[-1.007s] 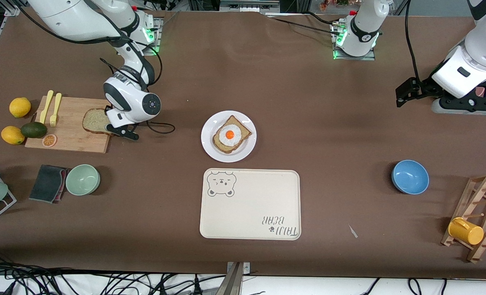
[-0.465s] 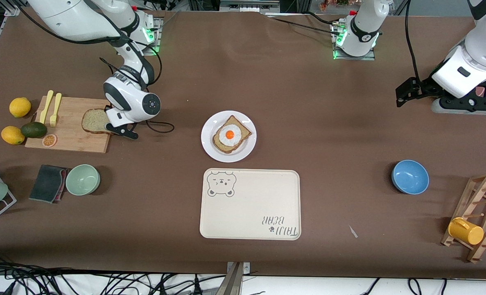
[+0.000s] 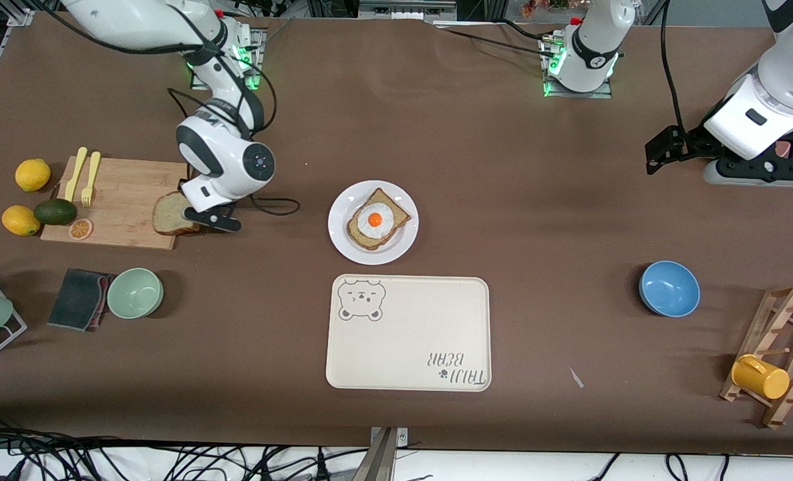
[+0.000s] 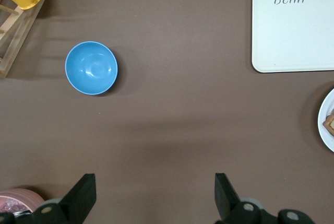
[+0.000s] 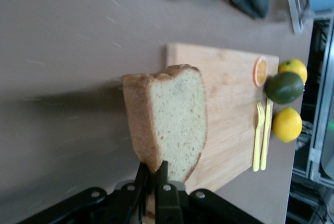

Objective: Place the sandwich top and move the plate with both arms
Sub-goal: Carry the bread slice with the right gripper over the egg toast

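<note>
Step in hand is the pickup: the right gripper [image 3: 192, 217], jaws clamped on the sandwich top [image 3: 171, 214], holds it over the cutting board [image 3: 119, 200] edge at frame left — next, carry it onto the egg slice [image 3: 377, 220] on the plate [image 3: 340, 237] at centre — while the left gripper [image 4: 151, 195], jaws apart and empty, waits at upper right.

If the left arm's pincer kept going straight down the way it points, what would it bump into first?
Probably just the bare brown table. The left pincer is open and points down at the cloth, with nothing between its fingers. The blue bowl and the bear-print tray lie off to the sides, though depth is hard to judge.
</note>
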Tool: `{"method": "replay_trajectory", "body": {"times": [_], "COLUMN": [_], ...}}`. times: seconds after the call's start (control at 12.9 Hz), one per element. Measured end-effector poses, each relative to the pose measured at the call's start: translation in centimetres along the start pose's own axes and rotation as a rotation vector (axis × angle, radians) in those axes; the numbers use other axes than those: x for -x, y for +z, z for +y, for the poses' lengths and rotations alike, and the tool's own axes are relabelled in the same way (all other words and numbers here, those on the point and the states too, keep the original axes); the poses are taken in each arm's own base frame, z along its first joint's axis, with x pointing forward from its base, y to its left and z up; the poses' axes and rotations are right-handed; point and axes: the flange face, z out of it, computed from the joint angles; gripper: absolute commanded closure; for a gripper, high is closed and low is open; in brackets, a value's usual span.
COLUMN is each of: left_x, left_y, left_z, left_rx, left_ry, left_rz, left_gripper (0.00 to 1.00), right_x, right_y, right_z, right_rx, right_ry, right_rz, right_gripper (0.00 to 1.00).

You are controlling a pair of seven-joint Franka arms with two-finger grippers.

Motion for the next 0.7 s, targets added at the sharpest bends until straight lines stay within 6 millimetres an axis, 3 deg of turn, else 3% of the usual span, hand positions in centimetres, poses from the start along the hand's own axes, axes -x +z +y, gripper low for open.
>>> {"method": "replay_trajectory", "body": {"times": [0.23,0.39,0.54,0.7], "left_x": [0.0,0.0,0.0,0.0], "left_y": [0.0,0.0,0.0,0.0], "left_z": [0.0,0.0,0.1,0.1], "left_rx": [0.000,0.000,0.000,0.000], "left_ry": [0.000,0.001,0.001,0.002], "left_rz": [0.000,0.000,0.000,0.000], "left_gripper": [0.00,0.00,0.00,0.00], "right_x": [0.1,1.4,3.8,6.0], "right_y": [-13.0,-21.5,-27.7,-30.9], "right_z": [-1.4,-2.7,-6.0,-11.8], "right_rx": [-0.122,-0.184,-0.204,-0.144], "right_ry": [-0.062,-0.121,-0.194,-0.283], "right_rz": [0.077,0.126,0.192,0.338], "right_gripper": [1.00,1.00,1.00,1.00]}}
